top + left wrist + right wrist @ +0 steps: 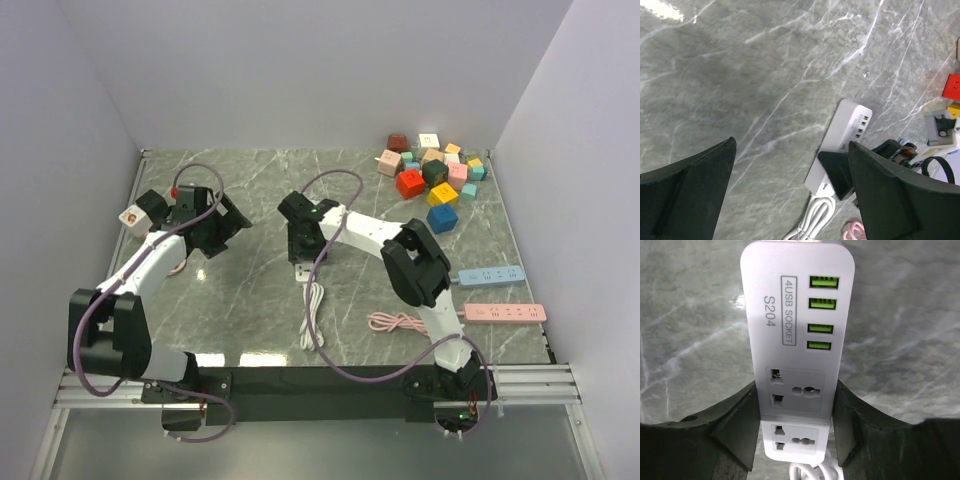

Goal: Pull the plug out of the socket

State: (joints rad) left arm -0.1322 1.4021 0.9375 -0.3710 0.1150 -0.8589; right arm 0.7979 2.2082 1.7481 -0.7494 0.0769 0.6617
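Note:
A white power strip (795,315) with several green USB ports and two universal sockets lies on the grey marble table. Both sockets are empty, and no plug shows in them. My right gripper (796,410) is shut on the strip, one finger pressed to each long side; in the top view it (300,240) stands over the strip (304,270). My left gripper (792,150) is open and empty, above the table to the left of the strip (847,122). A small white block (132,215) lies by the left arm; I cannot tell if it is the plug.
The strip's white cable (313,318) trails toward the near edge. A pink cable (395,322) lies right of it. A blue strip (490,275) and a pink strip (505,313) lie at the right edge. Several coloured blocks (432,172) sit at the back right.

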